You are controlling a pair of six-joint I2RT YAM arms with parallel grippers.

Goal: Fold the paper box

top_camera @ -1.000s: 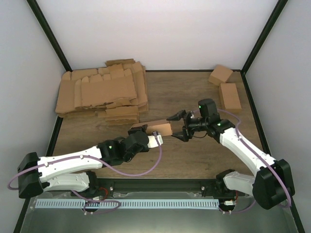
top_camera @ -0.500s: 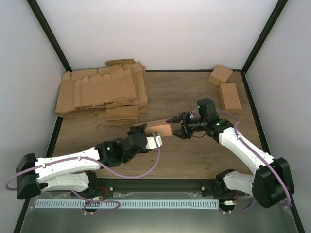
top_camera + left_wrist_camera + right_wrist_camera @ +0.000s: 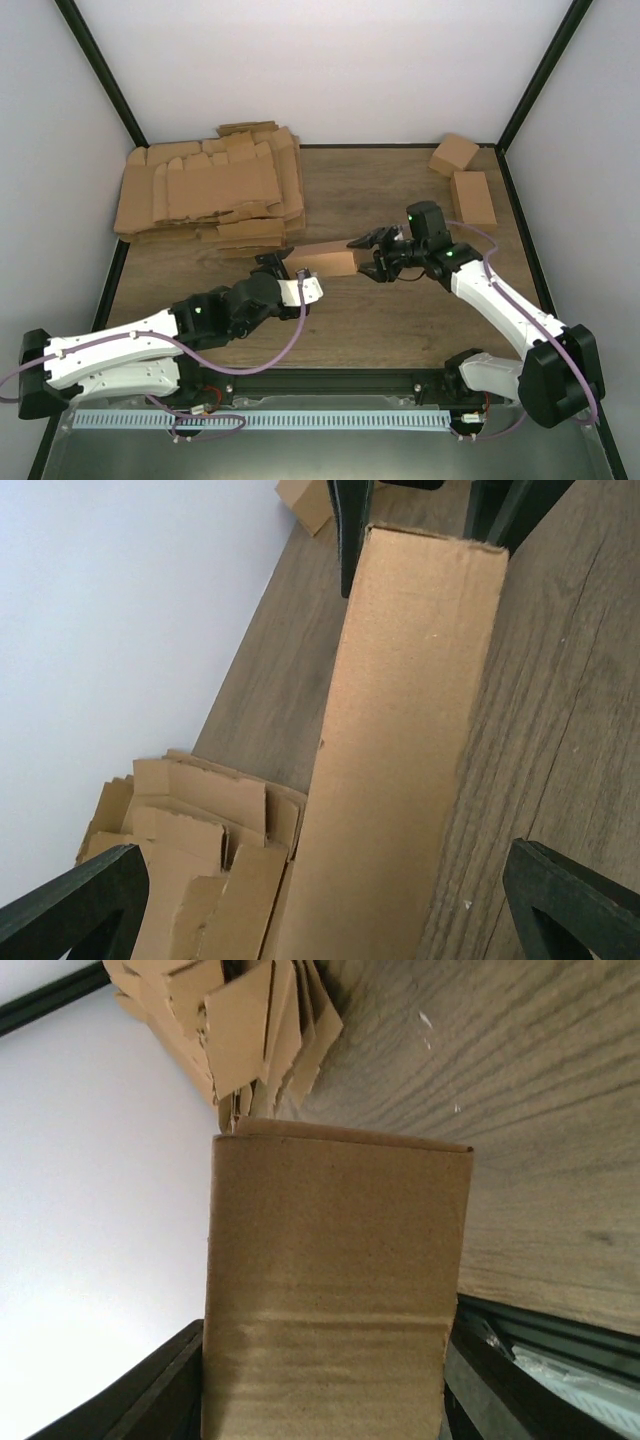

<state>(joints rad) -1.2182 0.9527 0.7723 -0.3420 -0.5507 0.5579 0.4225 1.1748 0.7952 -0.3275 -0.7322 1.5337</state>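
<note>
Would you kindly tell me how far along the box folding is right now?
Done: the paper box looks folded into an oblong shape. In hand: the right gripper clamps one end; the left gripper stands open around the other, not touching. Left, probably: setting it down, perhaps by the two finished boxes.

**Three Views, One Box**

The top camera looks down from above and behind the near edge of the counter (image 3: 400, 320), taking it in as far as its far edge. Each wrist camera sits very close, sighting along the paper box (image 3: 325, 262) from opposite ends. All three share that box and the pile of blanks (image 3: 210, 190).
</note>
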